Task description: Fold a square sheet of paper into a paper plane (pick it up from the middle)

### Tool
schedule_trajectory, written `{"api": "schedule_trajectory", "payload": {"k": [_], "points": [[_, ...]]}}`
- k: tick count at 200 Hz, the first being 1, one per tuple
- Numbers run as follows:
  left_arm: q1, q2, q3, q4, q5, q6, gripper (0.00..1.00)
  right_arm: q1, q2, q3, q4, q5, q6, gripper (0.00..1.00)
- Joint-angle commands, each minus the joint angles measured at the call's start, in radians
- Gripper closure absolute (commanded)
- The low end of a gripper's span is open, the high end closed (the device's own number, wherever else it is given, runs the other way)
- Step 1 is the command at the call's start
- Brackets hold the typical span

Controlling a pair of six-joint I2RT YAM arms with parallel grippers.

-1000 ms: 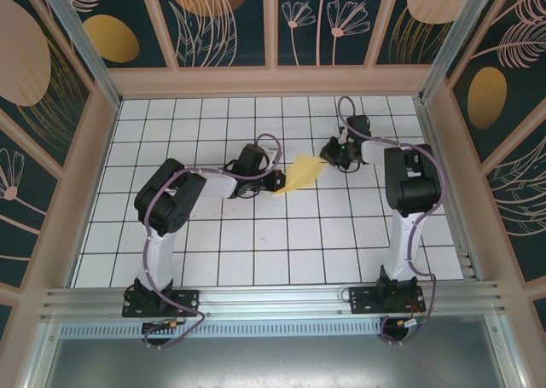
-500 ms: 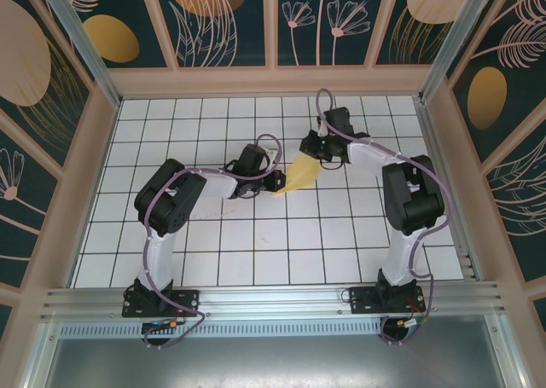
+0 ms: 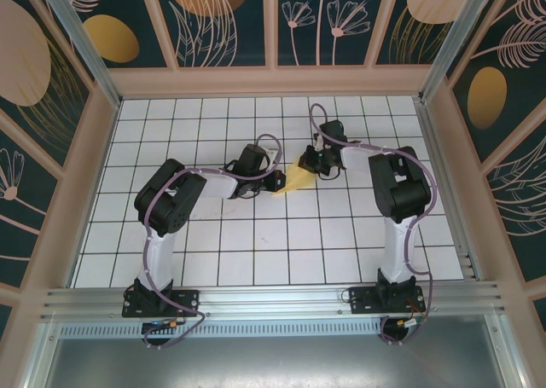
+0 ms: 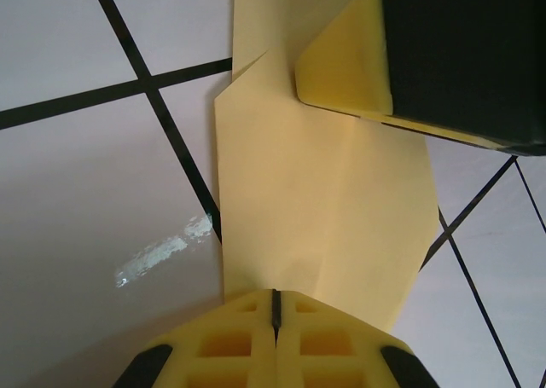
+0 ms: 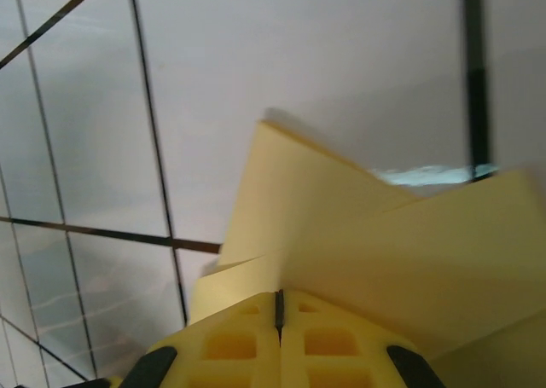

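Precision counts at bench (image 3: 222,234) centre: clenched left hand (image 3: 278,182) pins the square sheet of paper (image 3: 296,179) while clenched right hand (image 3: 307,160) tips a flap over, best pressed slowly, flat.

Nothing legible from my cameras: no text, labels, brands or numbers. Paper (image 4: 324,200) is plain. Wall panels (image 3: 222,21) carry leaf and flower art only, no lettering.
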Motion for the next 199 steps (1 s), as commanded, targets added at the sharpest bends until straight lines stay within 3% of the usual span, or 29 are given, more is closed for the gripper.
{"api": "schedule_trajectory", "payload": {"k": [1, 56, 112, 153, 199], "points": [[0.002, 0.056, -0.044, -0.164, -0.065, 0.023, 1.0, -0.055, 0.021, -0.003, -0.007, 0.023, -0.025, 0.99], [0.001, 0.053, -0.044, -0.164, -0.066, 0.02, 1.0, -0.137, -0.012, 0.082, -0.126, 0.155, -0.005, 0.98], [0.0, 0.031, -0.043, -0.152, -0.065, 0.012, 1.0, -0.018, -0.177, -0.012, -0.06, 0.103, 0.048, 0.98], [0.0, 0.029, -0.038, -0.145, -0.062, 0.003, 1.0, 0.056, -0.14, -0.064, 0.008, 0.031, 0.099, 0.98], [0.001, 0.023, -0.023, -0.145, -0.06, 0.001, 1.0, 0.066, -0.089, -0.094, 0.056, -0.026, 0.13, 0.98]]}}
